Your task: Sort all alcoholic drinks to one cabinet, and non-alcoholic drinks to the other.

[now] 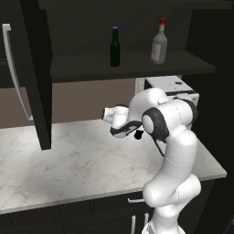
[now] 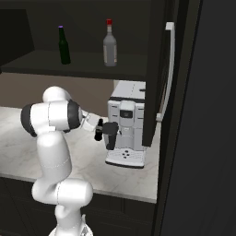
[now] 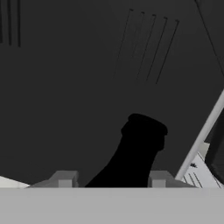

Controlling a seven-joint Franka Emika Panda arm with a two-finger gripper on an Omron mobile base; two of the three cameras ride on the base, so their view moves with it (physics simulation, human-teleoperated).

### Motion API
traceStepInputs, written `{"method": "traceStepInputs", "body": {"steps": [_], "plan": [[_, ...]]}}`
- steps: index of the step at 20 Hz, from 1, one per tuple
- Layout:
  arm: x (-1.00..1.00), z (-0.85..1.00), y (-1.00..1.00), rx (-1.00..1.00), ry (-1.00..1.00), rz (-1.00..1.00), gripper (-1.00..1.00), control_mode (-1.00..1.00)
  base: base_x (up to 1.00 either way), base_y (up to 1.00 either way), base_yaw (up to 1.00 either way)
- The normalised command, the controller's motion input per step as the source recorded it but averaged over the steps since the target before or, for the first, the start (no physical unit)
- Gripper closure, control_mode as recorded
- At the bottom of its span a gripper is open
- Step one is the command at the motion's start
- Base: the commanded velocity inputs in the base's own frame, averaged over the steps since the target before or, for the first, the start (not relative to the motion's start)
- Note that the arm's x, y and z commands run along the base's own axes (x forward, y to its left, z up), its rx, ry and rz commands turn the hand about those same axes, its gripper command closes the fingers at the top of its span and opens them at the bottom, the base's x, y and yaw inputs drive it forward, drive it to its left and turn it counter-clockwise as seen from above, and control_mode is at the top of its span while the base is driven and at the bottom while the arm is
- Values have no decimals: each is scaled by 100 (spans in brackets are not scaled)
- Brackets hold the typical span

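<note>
Tool fingers flank small black bottle (grip or gap: cannot tell), next to coffee machine above counter. Green beer bottle and liquor bottle on open cabinet shelf.

I am looking at a white marble countertop running beneath dark upper shelving. A tan wall is showing between the two. A white and silver coffee machine is sitting at the countertop's right end, and dark lower cupboards are running under its front edge.
</note>
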Motion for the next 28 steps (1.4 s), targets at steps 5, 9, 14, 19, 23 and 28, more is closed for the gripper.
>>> {"method": "traceStepInputs", "body": {"steps": [5, 9, 14, 19, 23, 28], "plan": [[-10, 66, 0, 1, -2, 4, 100, -100, 0, 0, 0], [-37, 89, 9, 2, -1, 15, 100, -100, 0, 0, 0], [-59, 68, 8, 0, 0, 22, 100, -100, 0, 0, 0], [-82, 43, 4, 0, 0, 27, 100, -100, 0, 0, 0], [-96, 40, 1, 0, 0, 30, 100, -100, 0, 0, 0], [-92, 50, 0, 1, 0, 31, 100, -100, 0, 0, 0]]}}
